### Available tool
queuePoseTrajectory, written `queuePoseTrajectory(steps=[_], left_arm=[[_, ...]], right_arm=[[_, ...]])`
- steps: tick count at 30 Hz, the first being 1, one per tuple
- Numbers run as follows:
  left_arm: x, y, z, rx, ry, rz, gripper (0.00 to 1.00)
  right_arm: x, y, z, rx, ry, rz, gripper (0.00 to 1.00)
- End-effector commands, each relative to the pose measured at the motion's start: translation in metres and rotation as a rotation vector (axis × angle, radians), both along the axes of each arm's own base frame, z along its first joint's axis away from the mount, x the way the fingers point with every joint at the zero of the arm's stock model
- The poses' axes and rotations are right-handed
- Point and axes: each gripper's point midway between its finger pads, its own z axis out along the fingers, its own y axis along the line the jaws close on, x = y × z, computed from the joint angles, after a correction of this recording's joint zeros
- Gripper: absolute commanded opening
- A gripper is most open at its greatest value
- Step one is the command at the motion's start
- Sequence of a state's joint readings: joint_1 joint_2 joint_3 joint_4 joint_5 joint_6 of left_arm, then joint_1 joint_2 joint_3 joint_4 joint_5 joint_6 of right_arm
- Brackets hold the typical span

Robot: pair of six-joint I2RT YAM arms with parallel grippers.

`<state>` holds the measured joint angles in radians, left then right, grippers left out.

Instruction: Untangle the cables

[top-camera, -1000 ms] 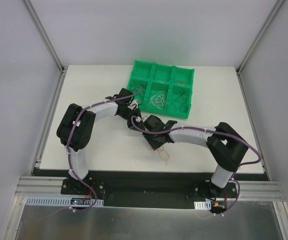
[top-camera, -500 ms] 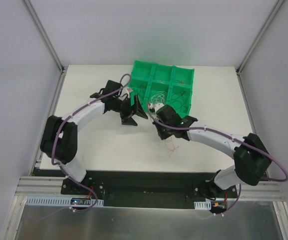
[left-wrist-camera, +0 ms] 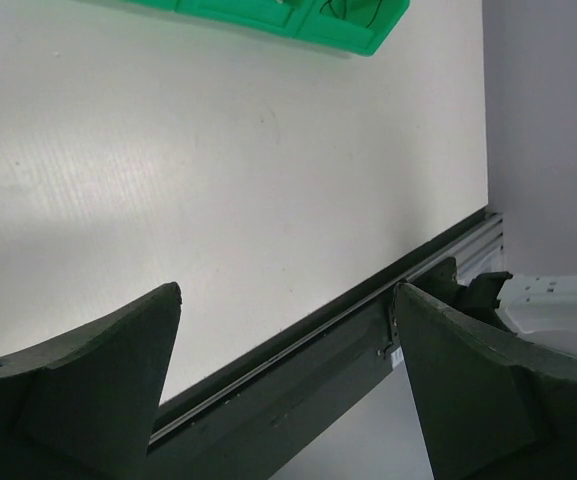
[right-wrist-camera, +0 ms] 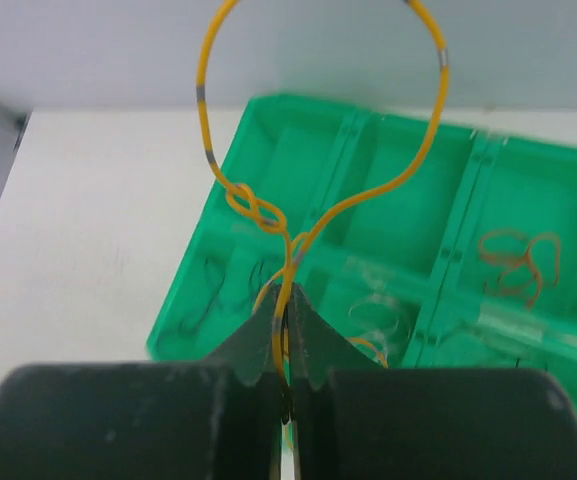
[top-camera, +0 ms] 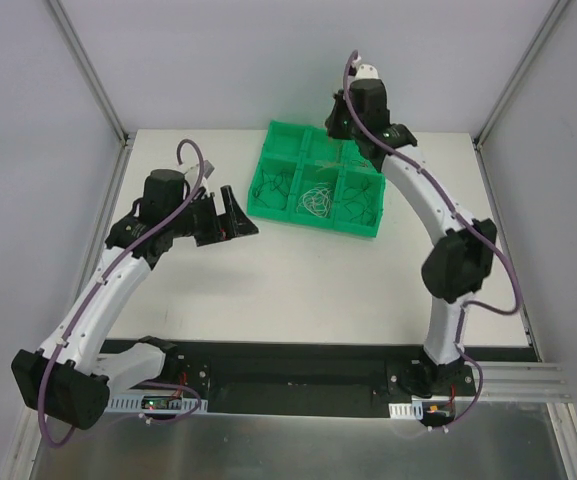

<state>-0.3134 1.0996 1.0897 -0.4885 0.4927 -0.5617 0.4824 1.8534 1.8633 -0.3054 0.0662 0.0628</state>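
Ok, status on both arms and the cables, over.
Right fingers shut on orange cable, held above green tray. Left fingers open, empty, over table. Other cables in tray. Nothing blocking either arm.

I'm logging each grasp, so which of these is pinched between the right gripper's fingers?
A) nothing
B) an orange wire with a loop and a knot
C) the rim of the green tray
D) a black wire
B: in the right wrist view the right gripper is shut on the orange wire, whose knotted loop rises in front of the green tray.
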Motion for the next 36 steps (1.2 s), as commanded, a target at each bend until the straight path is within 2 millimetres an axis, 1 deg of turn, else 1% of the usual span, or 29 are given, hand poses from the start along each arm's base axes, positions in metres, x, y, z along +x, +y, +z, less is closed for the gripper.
queuePoseTrajectory(steps=[1, 2, 3, 4, 5, 7, 9, 10, 11, 12, 13, 15, 16, 21, 23, 25, 27, 32, 33, 36], left_arm=[[-0.022, 0.015, -0.021, 0.075, 0.008, -0.009, 0.86], [-0.025, 0.017, -0.023, 0.086, 0.002, -0.011, 0.86], [-0.029, 0.020, -0.022, 0.097, -0.011, -0.015, 0.86], [-0.032, 0.022, -0.021, 0.108, -0.022, -0.016, 0.86], [-0.034, 0.025, -0.021, 0.123, -0.026, -0.013, 0.86], [-0.038, 0.030, -0.019, 0.143, -0.038, -0.014, 0.87], [-0.041, 0.033, -0.019, 0.163, -0.038, -0.014, 0.87], [-0.042, 0.035, -0.018, 0.174, -0.043, -0.017, 0.87], [-0.043, 0.036, -0.018, 0.184, -0.042, -0.023, 0.87], [-0.044, 0.038, -0.019, 0.198, -0.038, -0.022, 0.87], [-0.045, 0.040, -0.019, 0.213, -0.031, -0.025, 0.87], [-0.044, 0.043, -0.022, 0.242, -0.022, -0.031, 0.87], [-0.043, 0.044, -0.023, 0.258, -0.016, -0.035, 0.87], [-0.032, 0.043, -0.029, 0.296, 0.005, -0.063, 0.87], [-0.027, 0.040, -0.031, 0.296, 0.021, -0.075, 0.87], [-0.025, 0.037, -0.033, 0.288, 0.031, -0.082, 0.87], [-0.024, 0.034, -0.034, 0.277, 0.037, -0.090, 0.87], [-0.027, 0.033, -0.036, 0.265, 0.048, -0.091, 0.88], [-0.028, 0.033, -0.037, 0.261, 0.056, -0.091, 0.87], [-0.031, 0.031, -0.040, 0.241, 0.083, -0.089, 0.87]], right_arm=[[0.085, -0.016, 0.003, 0.007, -0.095, -0.175, 0.00], [0.101, -0.019, 0.001, -0.002, -0.117, -0.206, 0.00], [0.117, -0.019, -0.004, -0.004, -0.134, -0.225, 0.00], [0.132, -0.018, -0.003, 0.003, -0.166, -0.240, 0.00], [0.144, -0.015, -0.004, 0.007, -0.194, -0.243, 0.00], [0.163, -0.010, -0.018, -0.003, -0.236, -0.242, 0.00], [0.175, -0.008, -0.033, -0.003, -0.263, -0.260, 0.00], [0.180, -0.006, -0.047, -0.009, -0.257, -0.266, 0.00], [0.184, -0.006, -0.051, -0.009, -0.260, -0.272, 0.00], [0.186, -0.003, -0.067, -0.018, -0.240, -0.262, 0.00], [0.187, 0.001, -0.076, -0.024, -0.224, -0.249, 0.00], [0.180, 0.006, -0.098, -0.052, -0.158, -0.222, 0.00], [0.174, 0.006, -0.104, -0.069, -0.131, -0.214, 0.00], [0.141, 0.005, -0.133, -0.075, 0.030, -0.173, 0.00], [0.129, 0.009, -0.142, -0.069, 0.099, -0.132, 0.00], [0.120, 0.008, -0.148, -0.074, 0.154, -0.122, 0.00], [0.112, 0.008, -0.155, -0.038, 0.210, -0.108, 0.00], [0.096, 0.002, -0.154, -0.002, 0.299, -0.101, 0.00], [0.090, 0.003, -0.157, 0.018, 0.332, -0.079, 0.00], [0.078, -0.002, -0.165, 0.040, 0.415, -0.065, 0.00]])
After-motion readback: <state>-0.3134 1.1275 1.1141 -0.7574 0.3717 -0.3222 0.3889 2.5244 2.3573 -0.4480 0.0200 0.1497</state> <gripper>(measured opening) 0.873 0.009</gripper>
